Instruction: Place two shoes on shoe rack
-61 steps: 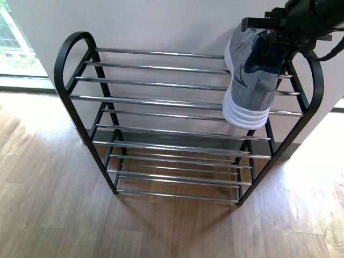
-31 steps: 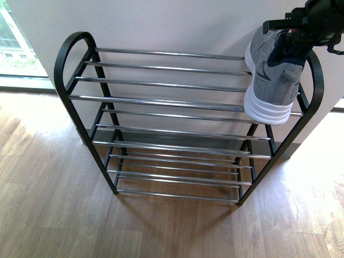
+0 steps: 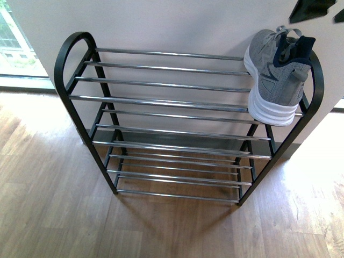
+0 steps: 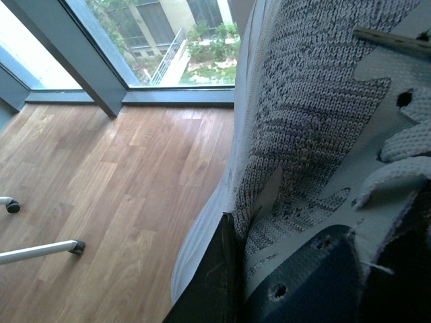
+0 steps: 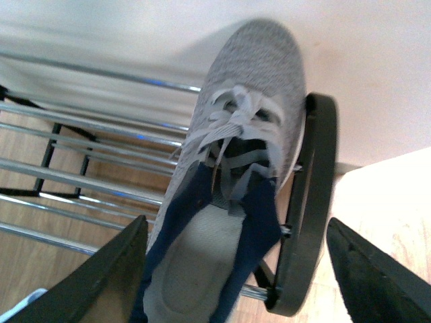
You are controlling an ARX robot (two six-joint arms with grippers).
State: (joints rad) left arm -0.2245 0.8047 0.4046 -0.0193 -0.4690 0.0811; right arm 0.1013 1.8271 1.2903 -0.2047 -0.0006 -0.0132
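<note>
Far left in your front view: window (image 3: pixel 11 40), then wood floor (image 3: pixel 54 204); shoe rack (image 3: pixel 161 99) stands against the white wall (image 3: pixel 161 24); in the left wrist view a white metal leg (image 4: pixel 40 250) rests on the floor, well apart from the shoe there. At the rack's far right end the first sneaker (image 3: pixel 277 75) sits on the top tier, sole on the bars, toe to the wall, just beside the right arch; your right gripper (image 5: pixel 236 223) hangs above it, apart from it; its fingers (image 5: pixel 101 276) are spread wide, holding nothing. The second sneaker (image 4: pixel 310 121) fills the left wrist view, off the floor; your left gripper (image 4: pixel 283 289) reads as pinching it: one dark finger (image 4: pixel 212 276) presses on the knit side, the other is hidden.
</note>
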